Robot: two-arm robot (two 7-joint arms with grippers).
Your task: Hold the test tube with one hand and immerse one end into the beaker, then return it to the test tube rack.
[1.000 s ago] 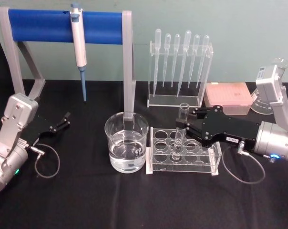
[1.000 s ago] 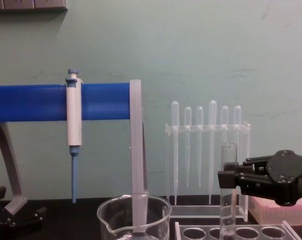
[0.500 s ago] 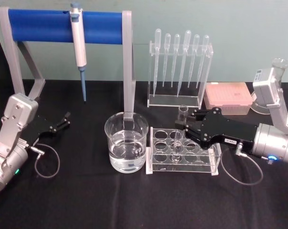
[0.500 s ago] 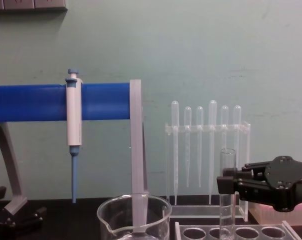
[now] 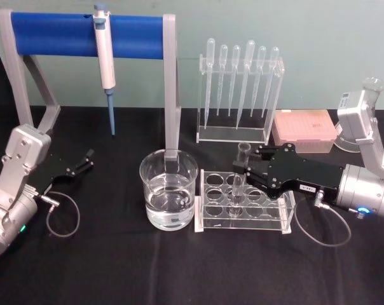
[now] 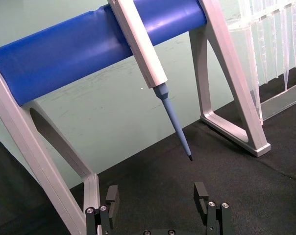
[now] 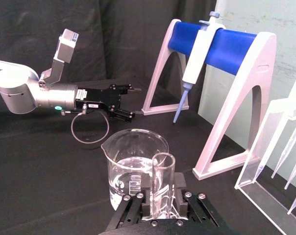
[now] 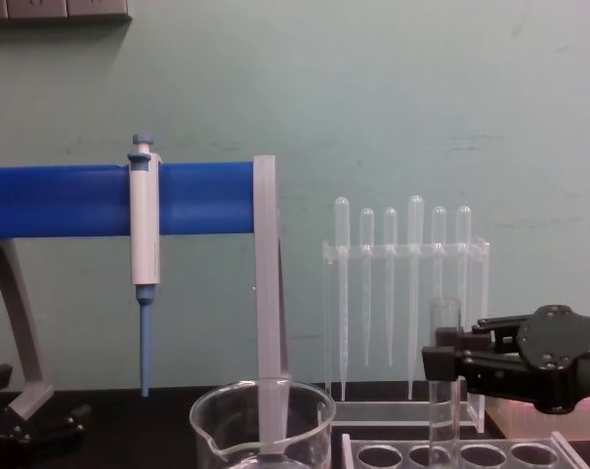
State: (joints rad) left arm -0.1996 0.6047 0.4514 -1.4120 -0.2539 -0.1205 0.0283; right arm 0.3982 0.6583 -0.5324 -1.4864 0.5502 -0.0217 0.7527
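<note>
Glass on glass is the business of this moment: the test tube [image 5: 239, 180] stands upright in a hole of the clear acrylic rack [image 5: 243, 202], just to the right of the beaker [image 5: 168, 197], and the right gripper [image 5: 245, 166] has its black fingers closed on the tube's upper part, a little below the rim. In the right wrist view the tube's open mouth [image 7: 163, 161] sits between the clamped fingers, with the water-filled beaker [image 7: 133, 169] directly beyond it.

Compared with a second ago, the tube has come down. In the chest view its rim [image 8: 444, 308] now stands lower against the pipette stand [image 8: 408, 313] behind it than it did, and the gripper [image 8: 442, 360] has sunk with it. The change over the last half second is small, so the descent looks nearly finished.

That reads as the return leg: the tube is going back into its rack hole, not heading for the beaker. What remains, by my judgement, is letting go and drawing the arm back clear of the rack.

The left gripper [image 5: 82, 162] is parked just above the black tablecloth [image 5: 116, 267] well to the left, its fingers spread apart [image 6: 158, 203], below the blue-and-white pipettor [image 5: 105, 60] on its blue stand [image 5: 58, 35].
</note>
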